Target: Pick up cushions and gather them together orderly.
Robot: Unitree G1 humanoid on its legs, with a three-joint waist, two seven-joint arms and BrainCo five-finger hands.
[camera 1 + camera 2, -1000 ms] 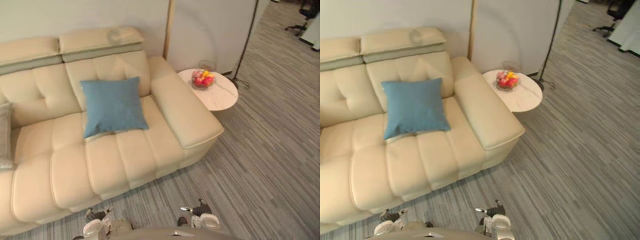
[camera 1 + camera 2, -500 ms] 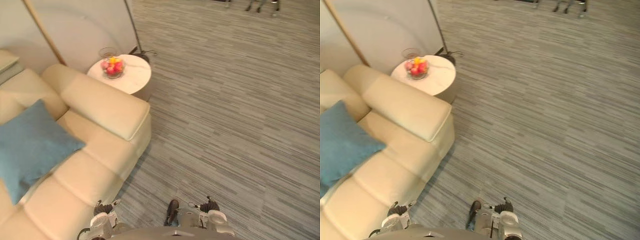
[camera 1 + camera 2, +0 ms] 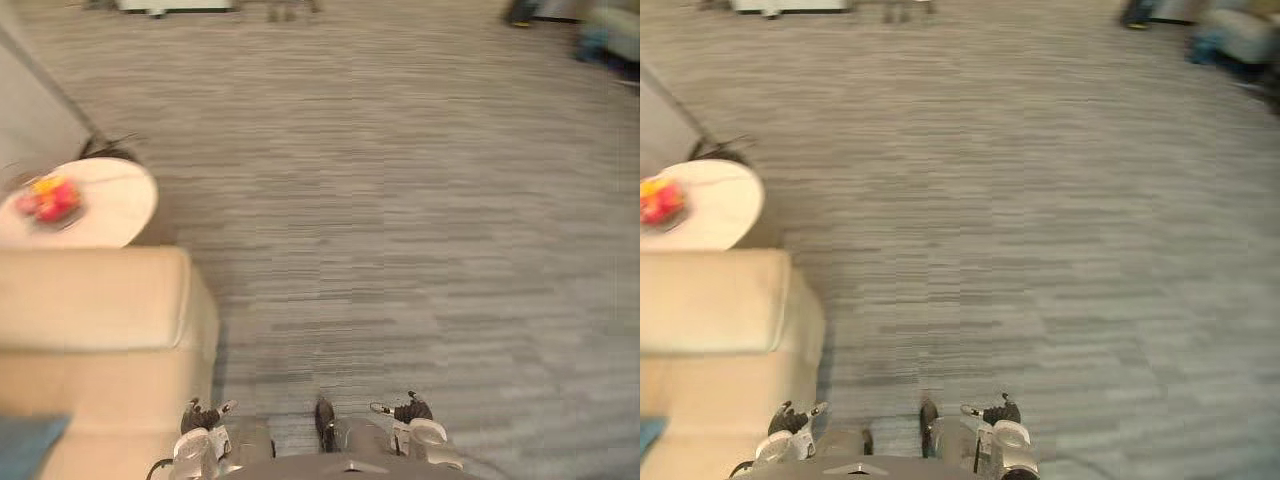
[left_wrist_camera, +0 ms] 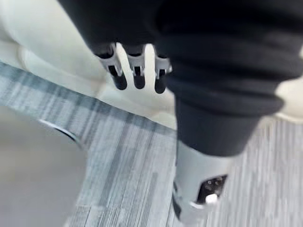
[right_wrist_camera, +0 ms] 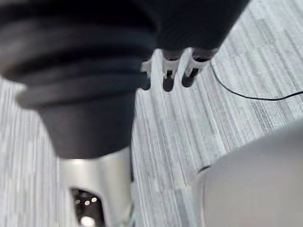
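At the lower edge of the head views, the left hand (image 3: 199, 416) and right hand (image 3: 409, 409) hang with fingers relaxed and extended, holding nothing. One corner of the blue cushion (image 3: 24, 436) shows on the cream sofa (image 3: 95, 300), near the left hand. Beyond the armrest stands a round side table (image 3: 118, 200) carrying red and yellow fruit (image 3: 45, 198). Grey carpet (image 3: 400, 200) extends farther.

The sofa (image 3: 95, 300) is smooth leather, the carpet (image 3: 400, 200) matt.

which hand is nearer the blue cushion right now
Left. The left hand hangs beside the sofa, close to the blue cushion; the right hand hangs over carpet, farther off.
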